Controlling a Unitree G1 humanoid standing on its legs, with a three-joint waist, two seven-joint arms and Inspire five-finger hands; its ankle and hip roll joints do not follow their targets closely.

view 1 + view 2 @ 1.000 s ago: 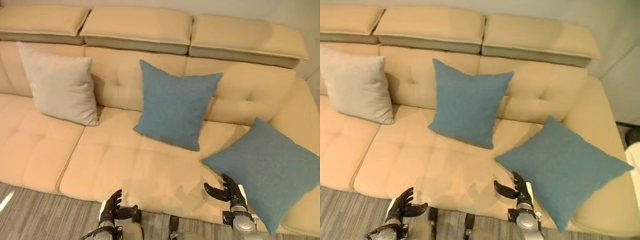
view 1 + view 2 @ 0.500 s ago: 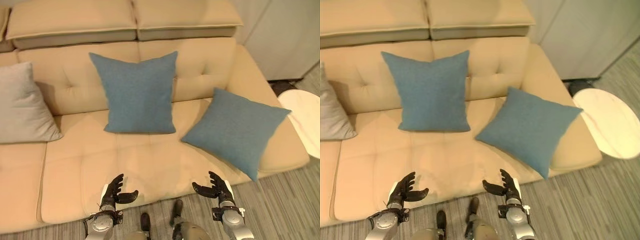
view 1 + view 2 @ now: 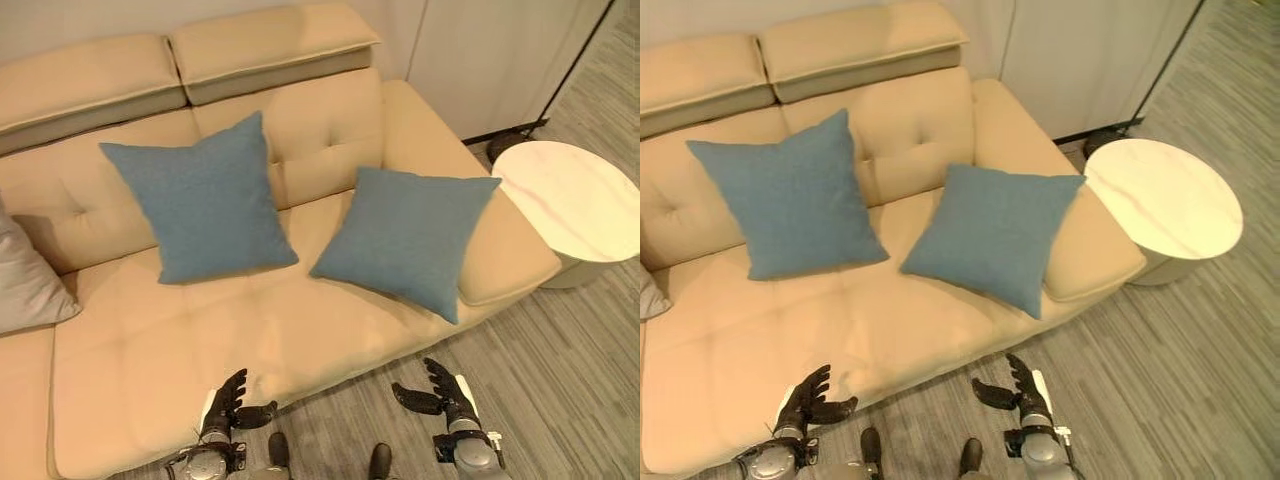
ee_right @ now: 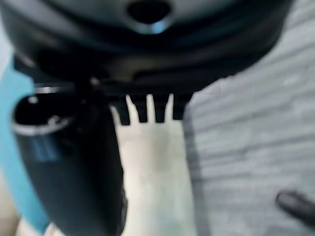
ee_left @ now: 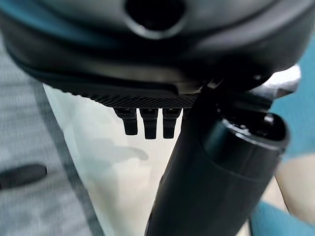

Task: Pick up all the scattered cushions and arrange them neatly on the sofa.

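Here I see both dark hands, left (image 3: 228, 412) and right (image 3: 445, 396), released and empty before the tan tufted sofa (image 3: 180, 340), with two blue square fabric cushions (image 3: 195, 200) (image 3: 408, 238) at 12 o'clock.

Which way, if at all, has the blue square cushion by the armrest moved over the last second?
No. The blue square fabric cushion still leans against the beige sofa's armrest, as before. The camera swung, not the cushion.

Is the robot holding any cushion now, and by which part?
No. Both the left hand and right hand are open and hold nothing, near the sofa's front edge.
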